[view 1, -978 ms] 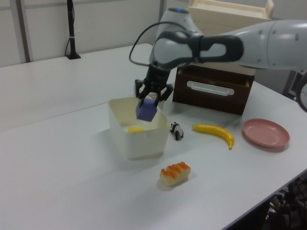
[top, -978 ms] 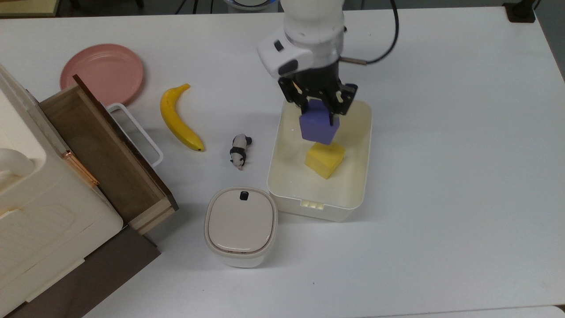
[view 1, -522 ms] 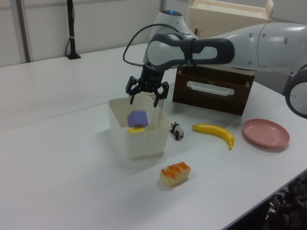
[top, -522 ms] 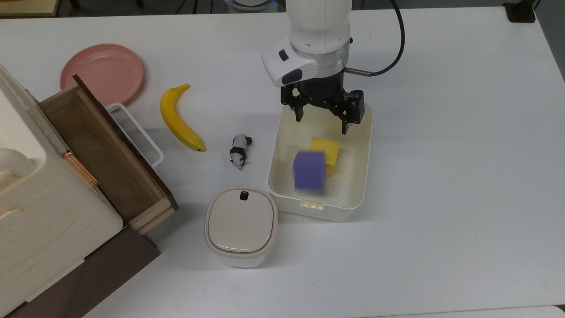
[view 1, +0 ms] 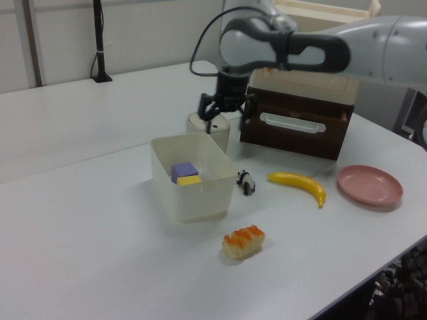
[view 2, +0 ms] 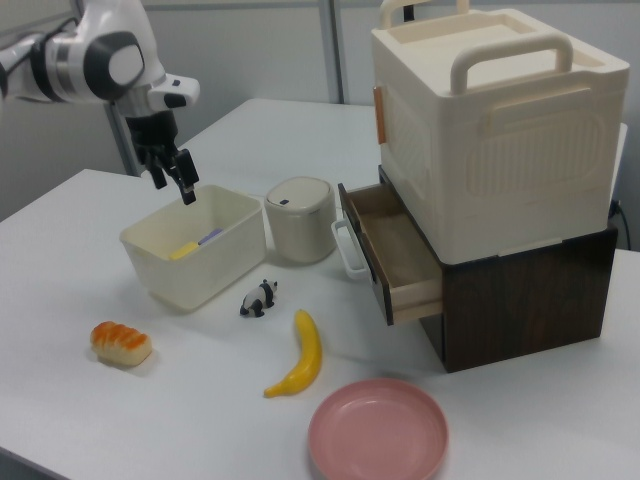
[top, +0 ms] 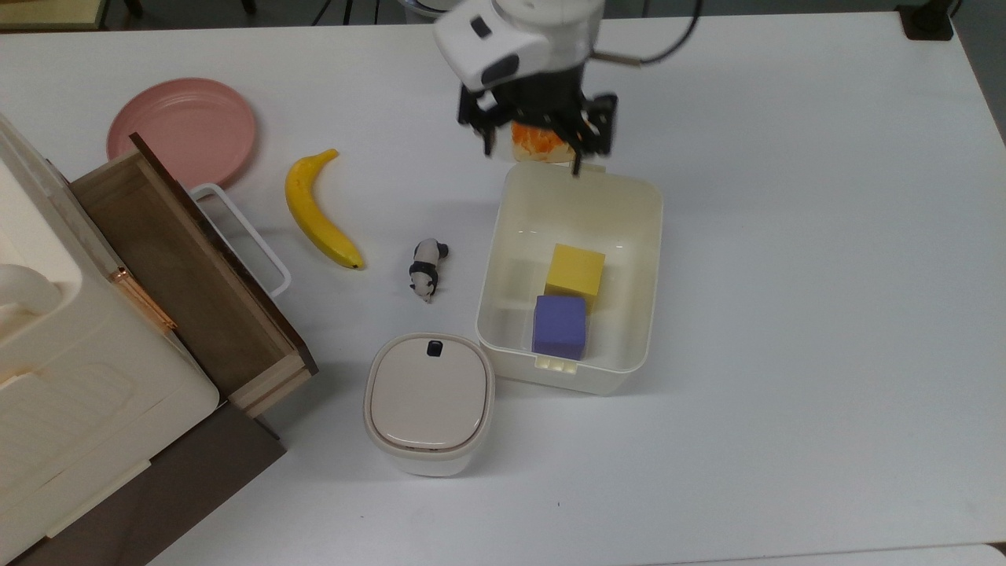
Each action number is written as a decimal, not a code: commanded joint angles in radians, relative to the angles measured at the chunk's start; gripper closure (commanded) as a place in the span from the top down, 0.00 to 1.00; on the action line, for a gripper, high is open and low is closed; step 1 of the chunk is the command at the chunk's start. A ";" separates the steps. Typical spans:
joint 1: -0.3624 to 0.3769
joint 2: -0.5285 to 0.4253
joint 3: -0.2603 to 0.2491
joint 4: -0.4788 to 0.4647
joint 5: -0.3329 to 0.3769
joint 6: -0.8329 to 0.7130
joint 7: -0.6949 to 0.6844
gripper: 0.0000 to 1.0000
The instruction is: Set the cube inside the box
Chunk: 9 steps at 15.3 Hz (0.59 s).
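Cube (top: 559,326) flat in box (top: 648,236), beside yellow cube (top: 575,268)

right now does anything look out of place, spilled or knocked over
Nothing stands out. The purple cube lies inside the box beside a yellow cube, the box sits upright, and the open tool holds nothing. The wooden drawer stands pulled open.

A lab or office room: a plain white bench (top: 786,314) carries toy props such as a plastic banana (top: 321,211) and panda figure (top: 426,269), with grey partition walls (view 1: 133,33) behind.
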 commanded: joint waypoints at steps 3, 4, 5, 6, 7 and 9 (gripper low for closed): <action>-0.061 -0.118 -0.007 -0.043 -0.042 -0.140 -0.202 1.00; -0.072 -0.121 -0.007 -0.041 -0.042 -0.140 -0.237 1.00; -0.080 -0.121 -0.007 -0.040 -0.041 -0.140 -0.260 1.00; -0.087 -0.121 -0.007 -0.038 -0.041 -0.139 -0.265 1.00; -0.097 -0.121 -0.007 -0.037 -0.041 -0.136 -0.265 1.00; -0.101 -0.121 -0.007 -0.037 -0.038 -0.130 -0.263 1.00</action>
